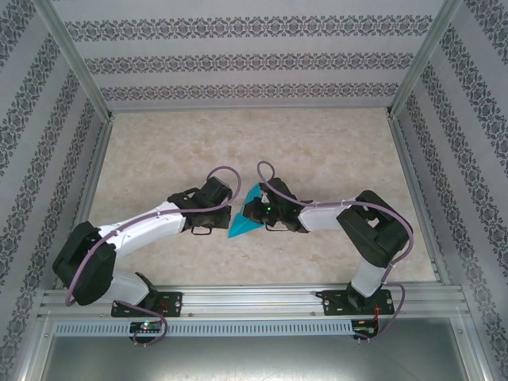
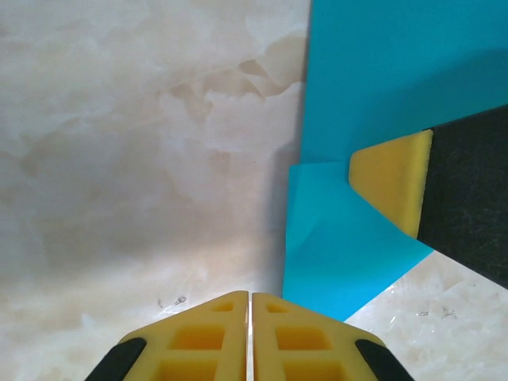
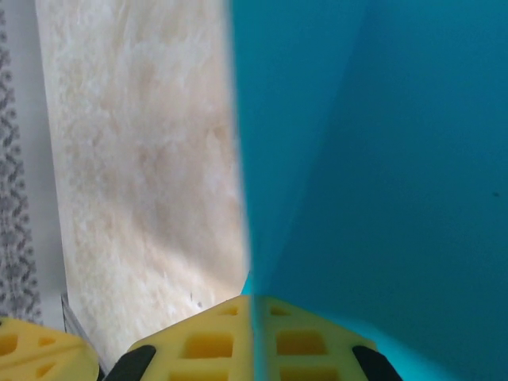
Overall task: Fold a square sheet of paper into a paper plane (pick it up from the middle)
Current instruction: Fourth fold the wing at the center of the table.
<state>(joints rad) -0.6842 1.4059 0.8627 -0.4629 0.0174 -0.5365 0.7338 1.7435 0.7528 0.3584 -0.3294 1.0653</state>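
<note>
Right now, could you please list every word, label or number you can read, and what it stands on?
None can be read. The teal paper is blank; the wall pattern is ornament, not lettering; any marking on the small boards at the arm bases is too small to tell.

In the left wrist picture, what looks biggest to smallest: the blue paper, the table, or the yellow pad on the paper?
1. table, covering most of the picture
2. blue paper, though it runs off the edge
3. yellow pad, touching the paper, so equally near and truly smaller
</note>
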